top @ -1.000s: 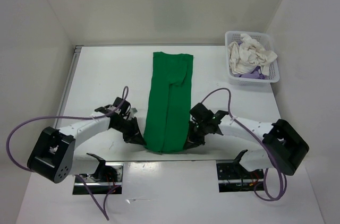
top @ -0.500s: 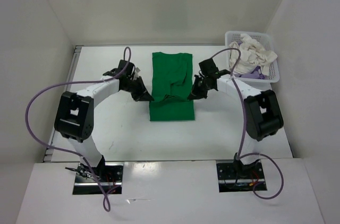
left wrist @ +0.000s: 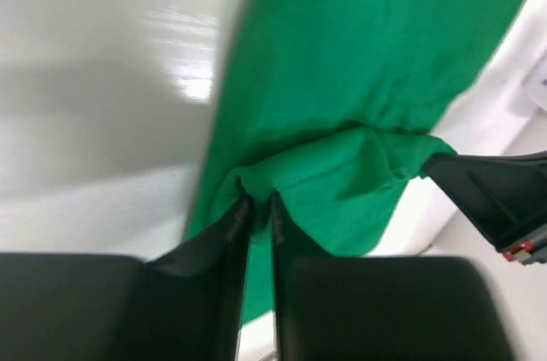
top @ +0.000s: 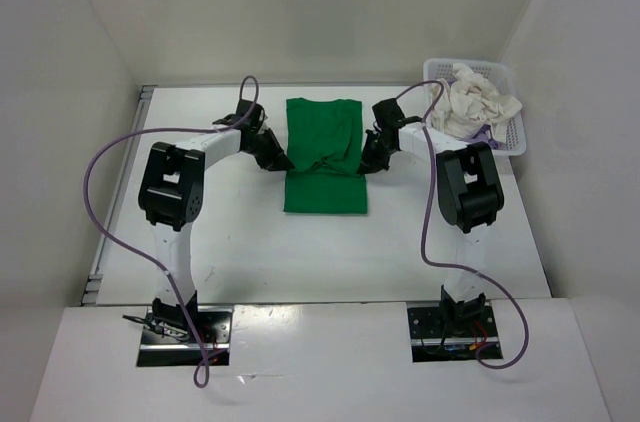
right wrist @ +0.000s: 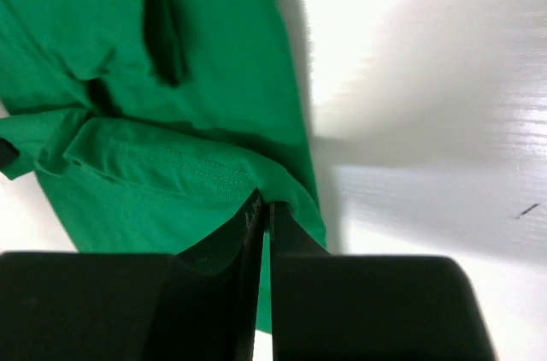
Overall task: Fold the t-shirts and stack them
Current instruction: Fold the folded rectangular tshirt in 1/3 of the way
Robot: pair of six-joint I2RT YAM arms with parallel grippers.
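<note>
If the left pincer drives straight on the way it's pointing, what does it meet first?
The green t-shirt: its bunched fold is already at the tips of the left pincer. Further along, probably the right pincer, though depth is unclear.

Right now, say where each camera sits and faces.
Top external: above, behind the bases, looking down on table, green t-shirt, white basket; both arms show.
Left wrist: on the left arm, looking past the left end effector at the shirt's fold.
Right wrist: likewise, past the right end effector.
Shared: all three see the shirt.
</note>
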